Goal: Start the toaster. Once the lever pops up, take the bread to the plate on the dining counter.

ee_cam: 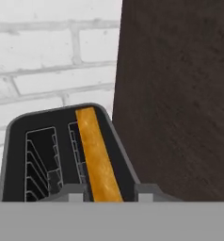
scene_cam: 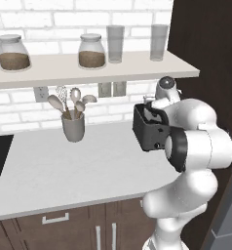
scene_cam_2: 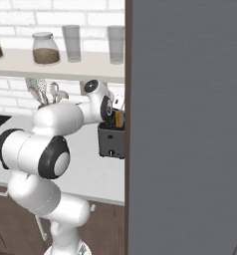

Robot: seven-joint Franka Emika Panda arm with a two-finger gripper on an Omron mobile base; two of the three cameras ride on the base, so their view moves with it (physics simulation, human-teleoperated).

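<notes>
I have the hand (ee_cam: pixel 104 190) right above the toaster (scene_cam: pixel 149 129), fingers apart either side of the bread (ee_cam: pixel 96 155) sitting in the right-hand slot. If I close off-centre, I think a fingertip could catch the slot edge and the slice slip free.

The toaster (scene_cam: pixel 149 129) sits on the worktop (scene_cam: pixel 64 171), at its right end, right beside a tall cabinet wall (ee_cam: pixel 180 94). The bread (ee_cam: pixel 97 155) stands in the toaster's right slot. A pot of spoons (scene_cam: pixel 73 126) sits to the left. Above, a shelf (scene_cam: pixel 88 68) holds two jars (scene_cam: pixel 92 51) and two glasses (scene_cam: pixel 115 44).
</notes>
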